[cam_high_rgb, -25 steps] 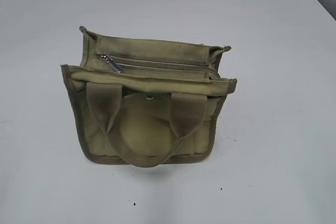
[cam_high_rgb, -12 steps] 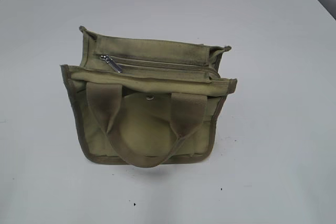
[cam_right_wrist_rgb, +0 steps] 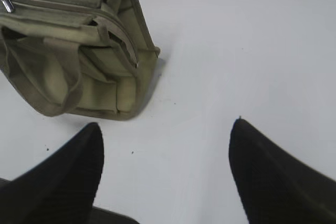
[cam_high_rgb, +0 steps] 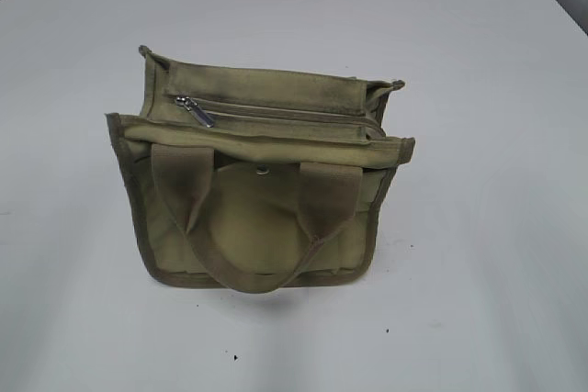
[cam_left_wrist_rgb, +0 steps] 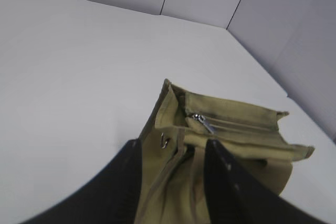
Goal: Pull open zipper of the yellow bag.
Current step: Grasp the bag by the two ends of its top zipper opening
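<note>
Nearest the exterior camera, bare white table (cam_high_rgb: 478,319) with a few dark specks, and no arm showing in this view. Then the yellow bag (cam_high_rgb: 257,227) sits upright about mid-table, its front pocket facing us and one wide webbing handle (cam_high_rgb: 248,263) drooping down over that pocket in a loop. A small round metal snap (cam_high_rgb: 264,170) peeks just above the handle, under the front rim. Behind that rim runs the zipper (cam_high_rgb: 276,112), lying straight across the bag's top from left to right, and its shiny silver pull tab (cam_high_rgb: 195,110) rests at the left end, slanted toward the front. The zipper looks closed along its length. Farther back, only more white table.

Over on the left wrist camera, the left gripper (cam_left_wrist_rgb: 173,182) hangs well short of the bag, jaws partly apart with the khaki side panel showing between them; they are not touching the cloth. The pull tab sits well beyond them.

On the right wrist camera, the right gripper (cam_right_wrist_rgb: 165,171) hovers over bare table to the right of the bag, jaws spread wide, nothing between them, well apart from the bag.
</note>
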Controlling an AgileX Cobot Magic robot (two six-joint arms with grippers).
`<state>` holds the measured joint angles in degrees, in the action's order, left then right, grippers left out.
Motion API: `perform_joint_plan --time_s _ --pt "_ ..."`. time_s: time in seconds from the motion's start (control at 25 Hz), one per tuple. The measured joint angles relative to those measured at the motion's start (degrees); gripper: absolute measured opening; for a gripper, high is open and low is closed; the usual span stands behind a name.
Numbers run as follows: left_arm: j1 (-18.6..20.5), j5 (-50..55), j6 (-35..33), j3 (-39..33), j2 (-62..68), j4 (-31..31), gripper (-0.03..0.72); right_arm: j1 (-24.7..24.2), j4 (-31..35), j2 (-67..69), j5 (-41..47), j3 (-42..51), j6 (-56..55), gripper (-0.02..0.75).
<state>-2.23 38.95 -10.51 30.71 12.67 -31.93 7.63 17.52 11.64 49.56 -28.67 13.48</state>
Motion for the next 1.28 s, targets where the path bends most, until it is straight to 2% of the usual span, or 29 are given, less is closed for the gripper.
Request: perform_joint_plan --time_s 0.12,0.32,0.56,0.76,1.04,1.28 --pt "0.0 -2.7 -1.2 0.4 9.8 -8.3 0.312 2.8 3.3 6.7 -5.4 -0.3 2.9 0.576" --pt "0.0 -0.6 -10.2 5.0 27.2 -20.7 0.312 7.9 4.2 23.3 -8.1 -4.7 10.2 0.576" --pt "0.0 7.0 -14.9 12.9 48.2 -28.3 0.312 13.0 4.3 44.3 -8.9 -15.3 17.3 0.576" --pt "0.0 13.3 -16.1 20.7 61.8 -30.1 0.312 18.1 4.2 58.8 -9.0 -25.8 21.5 0.576" --pt "-0.1 17.4 -16.2 27.6 72.9 -30.4 0.312 24.0 4.1 72.9 -9.0 -39.3 24.5 0.576" --pt "-4.3 16.2 -16.4 30.1 76.0 -30.1 0.312 26.4 4.0 81.6 -9.0 -47.0 26.0 0.576"
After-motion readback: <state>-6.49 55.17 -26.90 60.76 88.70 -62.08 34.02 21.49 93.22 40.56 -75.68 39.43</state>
